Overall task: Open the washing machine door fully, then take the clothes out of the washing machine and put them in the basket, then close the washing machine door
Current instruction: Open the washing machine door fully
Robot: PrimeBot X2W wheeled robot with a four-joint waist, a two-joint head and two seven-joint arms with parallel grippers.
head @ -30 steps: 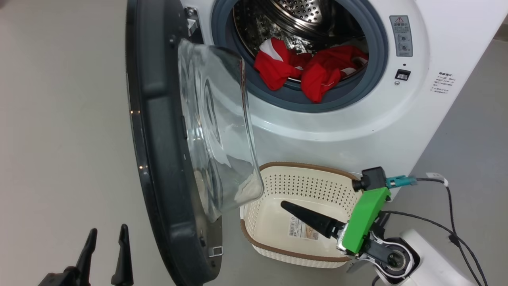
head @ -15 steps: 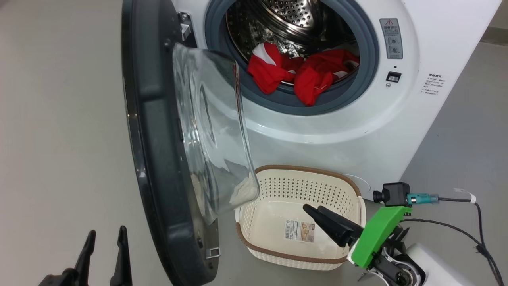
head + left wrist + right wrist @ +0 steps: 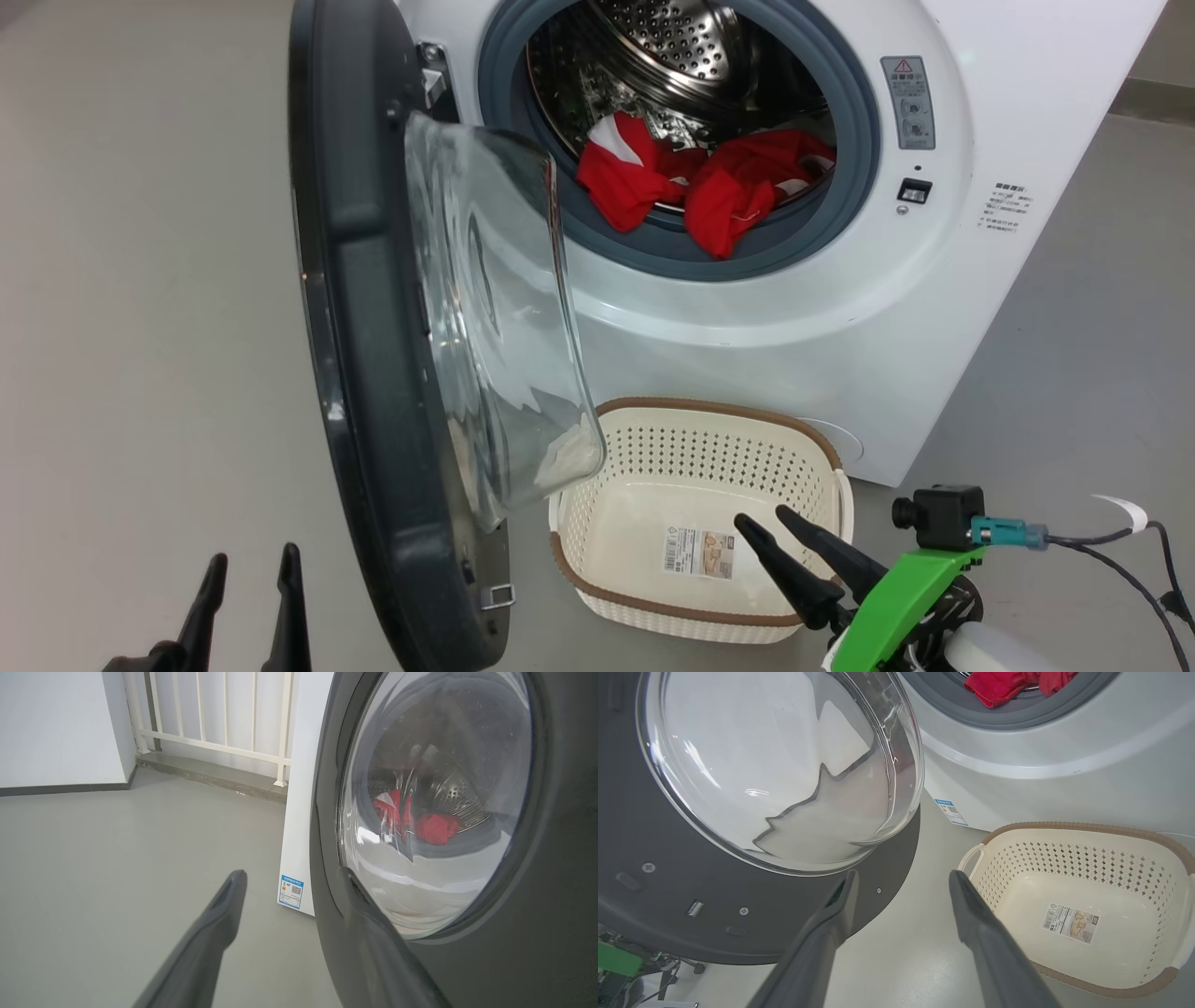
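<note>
The white washing machine (image 3: 934, 308) has its door (image 3: 359, 373) swung out to the left, and the glass bowl (image 3: 495, 327) faces the drum. Red clothes (image 3: 695, 182) lie at the drum's mouth and hang over the grey gasket. The cream basket (image 3: 709, 408) stands bare on the floor below the opening. My right gripper (image 3: 767, 518) hangs open over the basket's near right corner. My left gripper (image 3: 255, 557) is open at the lower left, outside the door. In the left wrist view the left gripper (image 3: 293, 875) points at the door's rim (image 3: 560, 882). The right gripper (image 3: 904, 875) looks between door (image 3: 644, 905) and basket (image 3: 1064, 826).
Black cables (image 3: 1120, 551) trail over the grey floor at the lower right. A white railing (image 3: 210, 718) and a wall stand beyond the machine's side panel, which carries a blue label (image 3: 290, 891). Open floor lies left of the door.
The head camera has shifted a little. My right gripper has drawn back toward the lower right, from over the basket's middle to its near right corner. The left gripper has stayed put.
</note>
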